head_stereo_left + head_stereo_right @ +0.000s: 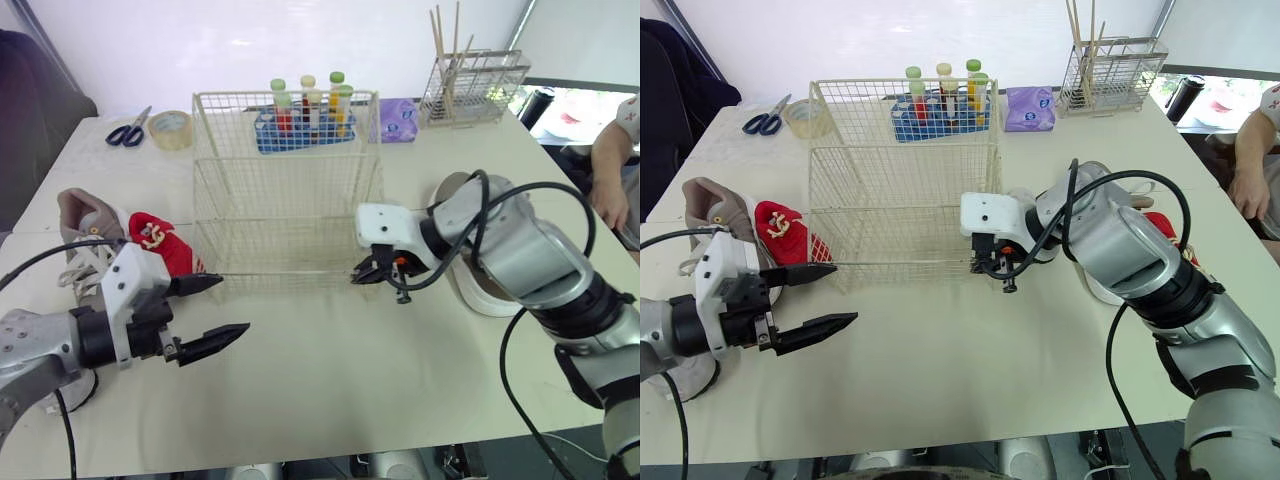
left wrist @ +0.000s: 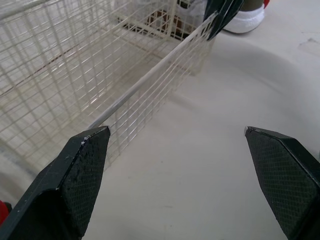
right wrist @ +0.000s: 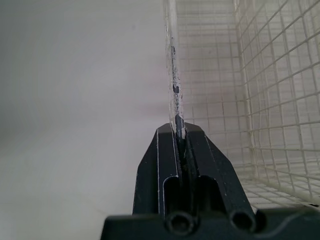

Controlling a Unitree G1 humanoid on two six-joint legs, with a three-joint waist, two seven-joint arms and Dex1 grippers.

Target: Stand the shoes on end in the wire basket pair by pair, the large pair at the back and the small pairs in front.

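Wire basket (image 1: 285, 272) stands mid-bench (image 1: 330, 380), in front of a test-tube rack (image 1: 305, 125). Right end effector (image 1: 362, 273): fingers pressed together, clamped on the basket's front rim at its right front corner. Left end effector (image 1: 235, 304): fingers spread apart, nothing between them, over the bench just off the basket's left front corner; one fingertip is close to the rim, contact not discernible. Small red shoe (image 1: 160, 240) and beige shoe (image 1: 85, 215) lie left of the basket. White-soled shoe (image 1: 478, 295) lies to the right, partly hidden by the right arm.
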